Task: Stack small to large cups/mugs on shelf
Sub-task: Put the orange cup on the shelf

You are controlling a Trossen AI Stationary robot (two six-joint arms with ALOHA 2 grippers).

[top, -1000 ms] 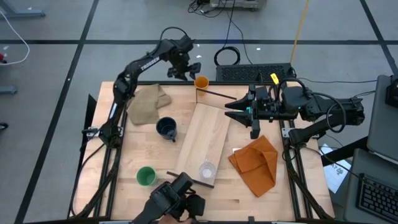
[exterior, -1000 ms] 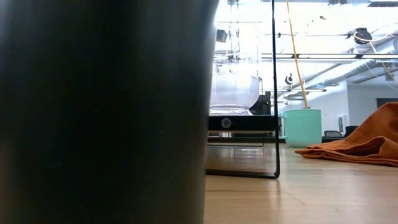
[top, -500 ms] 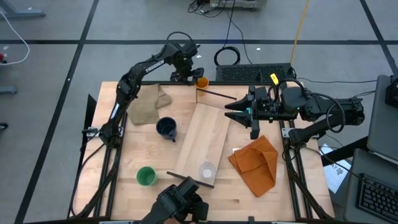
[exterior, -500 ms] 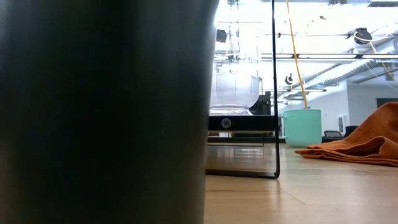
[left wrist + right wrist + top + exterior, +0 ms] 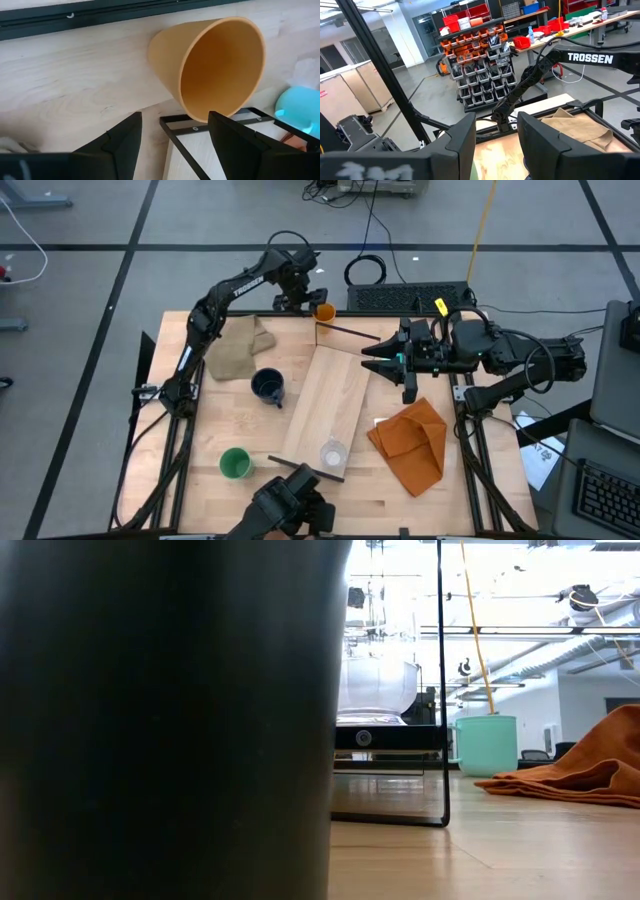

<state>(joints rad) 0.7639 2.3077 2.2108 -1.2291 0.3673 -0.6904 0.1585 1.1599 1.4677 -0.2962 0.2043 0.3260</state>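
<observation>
The orange cup (image 5: pixel 323 311) stands upright on the table by the far end of the light-wood shelf (image 5: pixel 335 395). My left gripper (image 5: pixel 305 302) is open just left of the cup. In the left wrist view (image 5: pixel 172 125) the cup's mouth (image 5: pixel 215 65) lies ahead of the fingers, untouched. My right gripper (image 5: pixel 372 361) is open and empty above the shelf's far right corner. A clear cup (image 5: pixel 333 452) stands on the shelf's near end. The navy mug (image 5: pixel 268 387) and the green cup (image 5: pixel 235 463) stand on the table. The light-blue mug (image 5: pixel 487 745) shows in the low view.
A tan cloth (image 5: pixel 238 345) lies at the far left and an orange cloth (image 5: pixel 412 442) at the right. A dark object (image 5: pixel 290 505) sits at the near edge; a dark wall (image 5: pixel 160 720) fills the low view's left half. A keyboard (image 5: pixel 410 296) lies beyond the far edge.
My left gripper has moved a little toward the orange cup and then kept still, its fingers open. The dark object at the table's near edge has shifted a little toward the right.
</observation>
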